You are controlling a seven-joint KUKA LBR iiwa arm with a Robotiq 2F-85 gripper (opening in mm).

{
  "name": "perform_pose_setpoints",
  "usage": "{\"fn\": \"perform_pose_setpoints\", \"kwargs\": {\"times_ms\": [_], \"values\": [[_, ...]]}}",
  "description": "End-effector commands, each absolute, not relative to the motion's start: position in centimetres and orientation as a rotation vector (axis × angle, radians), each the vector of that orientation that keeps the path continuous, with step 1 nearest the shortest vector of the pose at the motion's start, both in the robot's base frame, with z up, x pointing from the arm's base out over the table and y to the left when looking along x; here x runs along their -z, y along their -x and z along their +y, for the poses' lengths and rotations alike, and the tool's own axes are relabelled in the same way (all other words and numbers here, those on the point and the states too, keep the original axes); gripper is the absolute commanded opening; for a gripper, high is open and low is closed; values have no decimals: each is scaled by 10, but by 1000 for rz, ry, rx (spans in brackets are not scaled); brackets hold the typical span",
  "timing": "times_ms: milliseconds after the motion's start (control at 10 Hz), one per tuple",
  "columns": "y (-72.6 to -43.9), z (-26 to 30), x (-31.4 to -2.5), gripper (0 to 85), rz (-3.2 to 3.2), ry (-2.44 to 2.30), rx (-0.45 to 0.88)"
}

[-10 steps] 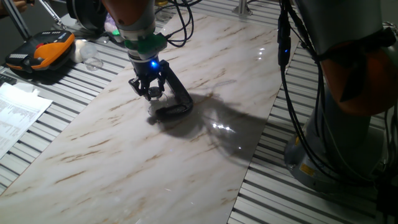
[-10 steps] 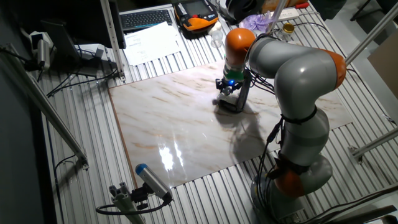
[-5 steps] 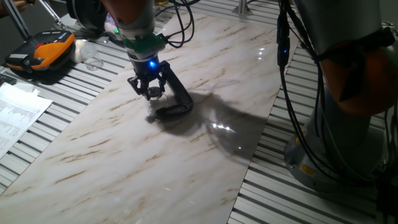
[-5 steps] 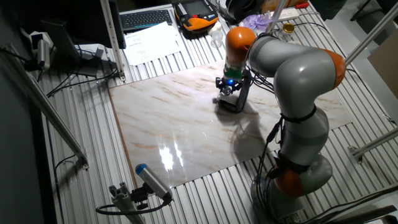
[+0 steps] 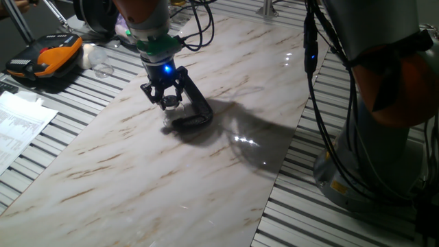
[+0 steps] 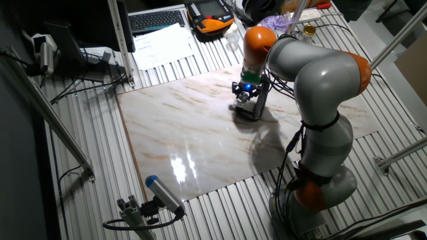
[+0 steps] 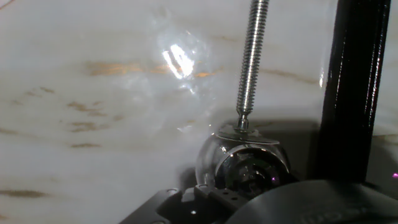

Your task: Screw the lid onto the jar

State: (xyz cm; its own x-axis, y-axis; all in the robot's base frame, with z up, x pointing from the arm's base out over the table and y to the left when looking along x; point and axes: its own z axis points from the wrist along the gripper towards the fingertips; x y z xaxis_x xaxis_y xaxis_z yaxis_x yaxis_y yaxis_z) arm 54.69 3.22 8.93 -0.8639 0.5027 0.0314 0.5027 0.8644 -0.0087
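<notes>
The small clear glass jar [image 7: 244,163] is seen pinned on the marble-patterned counter [image 5: 137,171] under the threaded steel screw [image 7: 250,59] of the black C-clamp [image 5: 195,110]. The two-finger hand [image 5: 164,101] is positioned directly above the jar. The small shiny metal lid [image 5: 169,103] appears gripped between its fingers; contact with the jar cannot be confirmed.

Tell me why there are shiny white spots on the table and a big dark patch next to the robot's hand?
One fixed view: lamp glare shines on the marble table, and the arm's shadow falls beside the clamp. The other fixed view: another glare patch sits near the front edge. Hand view: glare above the jar, the screw's threads sharp.
</notes>
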Motion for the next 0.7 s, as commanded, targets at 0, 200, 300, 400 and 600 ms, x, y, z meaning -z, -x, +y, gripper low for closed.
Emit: {"fn": "perform_pose_setpoints", "kwargs": {"times_ms": [0, 200, 300, 400, 600], "values": [[-547, 32, -90, 510, -3006, 823, -8], [-547, 32, -89, 510, -3016, 869, -22], [-547, 32, -90, 510, -3011, 895, -33], [-547, 32, -90, 510, -2998, 936, -23], [-546, 32, -90, 510, -2985, 988, -27]]}}
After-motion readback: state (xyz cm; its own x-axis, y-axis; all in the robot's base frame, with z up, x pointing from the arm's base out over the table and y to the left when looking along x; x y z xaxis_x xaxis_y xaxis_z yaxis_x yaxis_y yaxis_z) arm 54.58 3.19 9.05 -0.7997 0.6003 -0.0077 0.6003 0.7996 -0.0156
